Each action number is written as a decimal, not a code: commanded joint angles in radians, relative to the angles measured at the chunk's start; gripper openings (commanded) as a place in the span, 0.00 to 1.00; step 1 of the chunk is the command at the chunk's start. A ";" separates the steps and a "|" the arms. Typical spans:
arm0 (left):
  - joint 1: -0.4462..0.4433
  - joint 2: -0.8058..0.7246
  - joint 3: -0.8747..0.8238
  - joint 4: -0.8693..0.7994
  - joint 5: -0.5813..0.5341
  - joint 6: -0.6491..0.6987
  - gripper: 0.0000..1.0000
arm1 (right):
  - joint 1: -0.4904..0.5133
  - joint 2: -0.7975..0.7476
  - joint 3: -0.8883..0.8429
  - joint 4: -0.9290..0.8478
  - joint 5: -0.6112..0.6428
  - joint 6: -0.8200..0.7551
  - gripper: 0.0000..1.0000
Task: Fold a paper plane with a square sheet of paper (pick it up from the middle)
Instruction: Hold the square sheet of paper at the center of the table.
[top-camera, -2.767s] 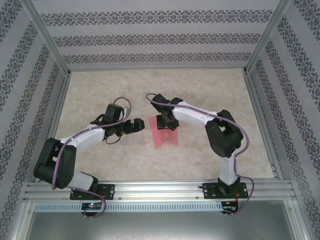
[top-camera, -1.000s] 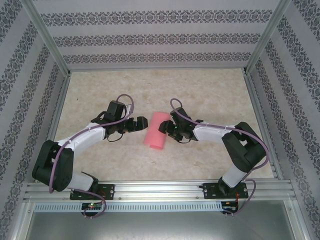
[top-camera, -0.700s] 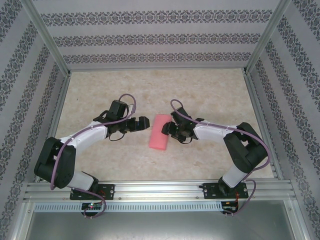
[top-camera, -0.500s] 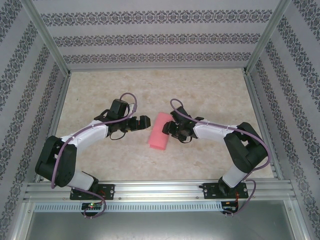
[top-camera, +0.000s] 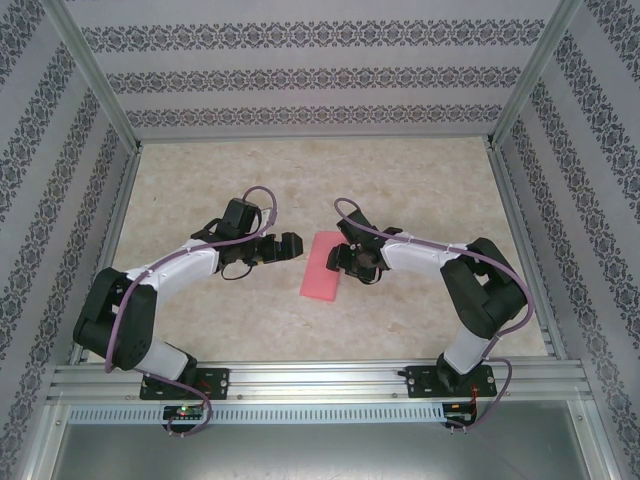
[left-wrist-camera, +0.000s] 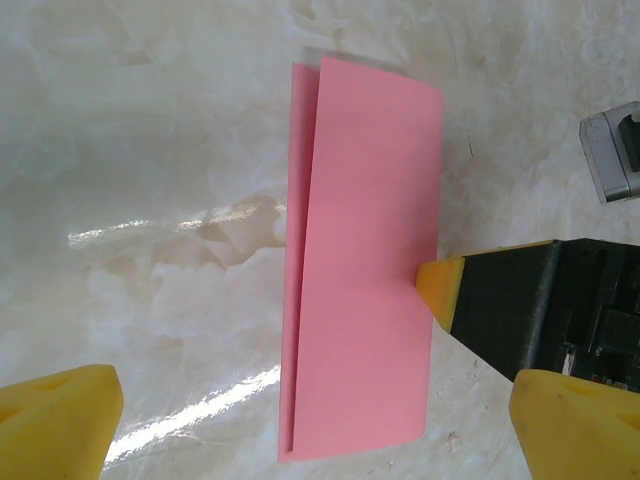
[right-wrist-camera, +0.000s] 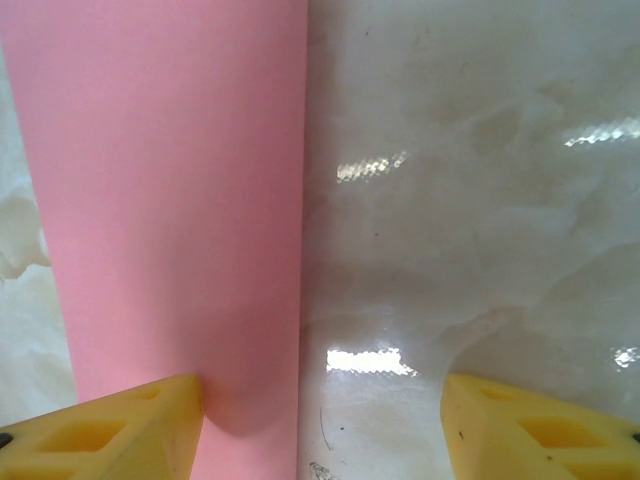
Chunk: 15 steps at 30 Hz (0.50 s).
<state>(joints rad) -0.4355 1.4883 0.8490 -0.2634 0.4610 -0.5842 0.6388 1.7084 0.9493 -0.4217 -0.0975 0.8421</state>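
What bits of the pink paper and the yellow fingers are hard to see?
Paper: right wrist view, the top edge cuts off its far end.
Paper's lower layer: left wrist view, the top flap covers most of it.
Left gripper's fingers: left wrist view, cut off by the bottom edge.
Right gripper: top view, too small to tell if it presses the paper.

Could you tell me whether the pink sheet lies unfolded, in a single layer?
No, the pink sheet is folded over; a strip of lower layer shows beside the upper.

Marble-look table (top-camera: 200, 180) w/ folded pink sheet of paper (top-camera: 322, 268) lying flat approx. mid-table.
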 joint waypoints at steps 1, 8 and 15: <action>-0.014 0.019 0.038 -0.001 0.019 0.015 1.00 | -0.007 0.013 0.016 -0.032 0.024 -0.017 0.65; -0.015 0.025 0.042 -0.011 0.023 0.027 1.00 | -0.011 0.029 0.025 -0.017 0.010 -0.021 0.66; -0.014 0.025 0.032 -0.006 0.023 0.029 0.99 | -0.009 0.057 0.039 -0.002 -0.005 -0.011 0.67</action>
<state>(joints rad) -0.4351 1.5097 0.8635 -0.2634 0.4667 -0.5831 0.6388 1.7283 0.9710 -0.4435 -0.0986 0.8356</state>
